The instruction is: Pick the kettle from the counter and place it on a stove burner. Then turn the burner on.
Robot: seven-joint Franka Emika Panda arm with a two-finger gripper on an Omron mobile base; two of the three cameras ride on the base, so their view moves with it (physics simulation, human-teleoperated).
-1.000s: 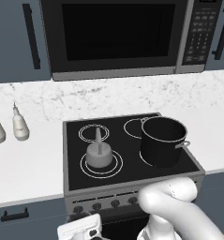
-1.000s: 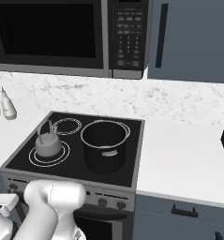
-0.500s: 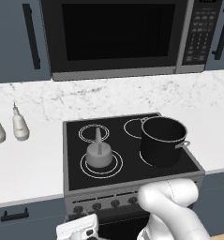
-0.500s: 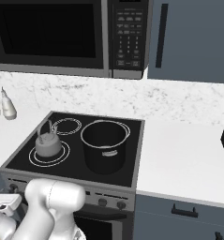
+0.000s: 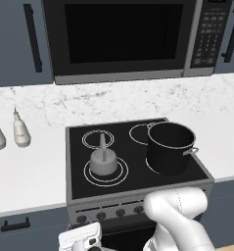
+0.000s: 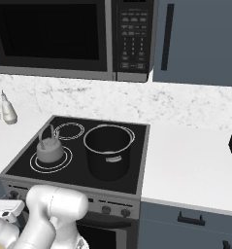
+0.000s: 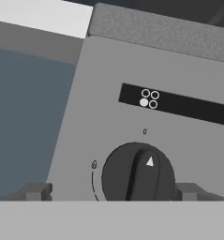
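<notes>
The pale-grey kettle stands upright on the large double-ring stove burner at the front left of the black cooktop. White marble counter lies on both sides. My gripper is low in front of the stove's control panel. In the hand view it faces a dark round knob. One fingertip stands well to the knob's left and the other to its right, close against its edge. The knob's white pointer aims slightly right of straight up.
A tall black pot stands on the right side of the cooktop. Two white bottles stand on the counter at the left. A microwave hangs above the stove. A burner diagram sits above the knob.
</notes>
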